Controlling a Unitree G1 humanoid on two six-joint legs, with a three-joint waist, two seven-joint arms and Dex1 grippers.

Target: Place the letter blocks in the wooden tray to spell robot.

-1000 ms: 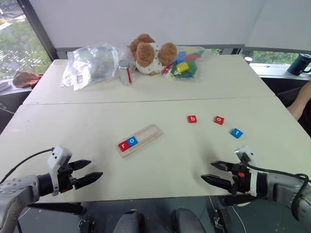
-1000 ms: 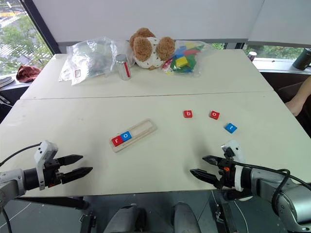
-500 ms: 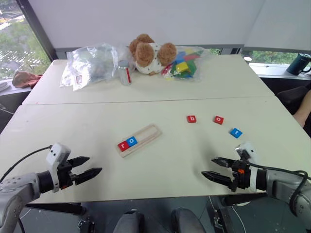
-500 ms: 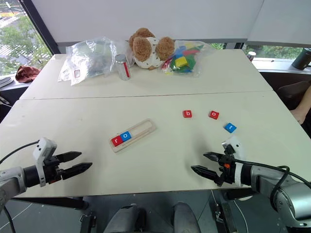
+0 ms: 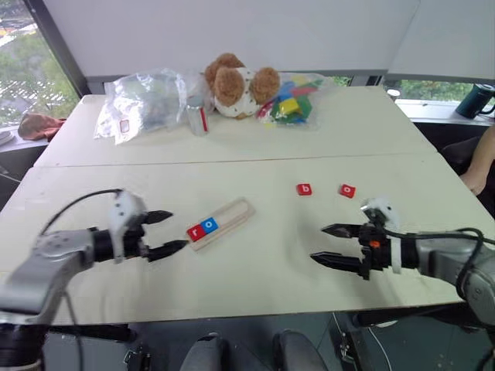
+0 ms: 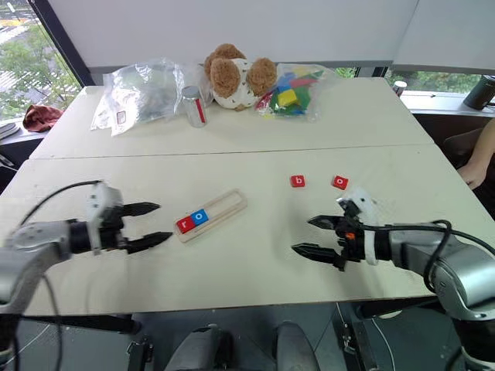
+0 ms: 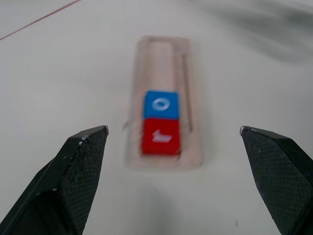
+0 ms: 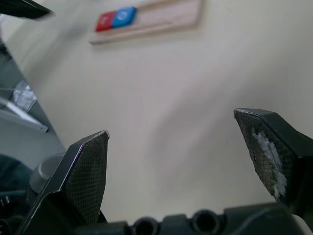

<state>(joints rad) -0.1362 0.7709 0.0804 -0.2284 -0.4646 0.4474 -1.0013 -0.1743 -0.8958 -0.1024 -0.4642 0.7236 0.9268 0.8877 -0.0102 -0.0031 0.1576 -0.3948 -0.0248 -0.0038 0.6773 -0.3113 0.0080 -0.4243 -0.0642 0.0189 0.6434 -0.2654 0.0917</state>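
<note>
The wooden tray (image 5: 232, 216) lies slantwise mid-table, and a red "r" block (image 5: 194, 231) and a blue "o" block (image 5: 209, 225) sit side by side at its near left end. Two more red letter blocks, "b" (image 5: 305, 189) and "o" (image 5: 347, 190), rest on the table to the right. My left gripper (image 5: 179, 229) is open just left of the tray's filled end, which the left wrist view shows straight ahead as the tray (image 7: 164, 58). My right gripper (image 5: 317, 243) is open and empty, hovering near the two red blocks.
Along the far side stand a teddy bear (image 5: 236, 83), a clear plastic bag (image 5: 147, 100), a can (image 5: 199, 117) and a bag of coloured toy blocks (image 5: 292, 99). A dark mug (image 5: 473, 100) and a person's arm (image 5: 481, 166) are at the right edge.
Both arms have risen and reached forward over the table. The left gripper has come up beside the tray's near end; the right gripper now covers the spot where a blue block lay.
</note>
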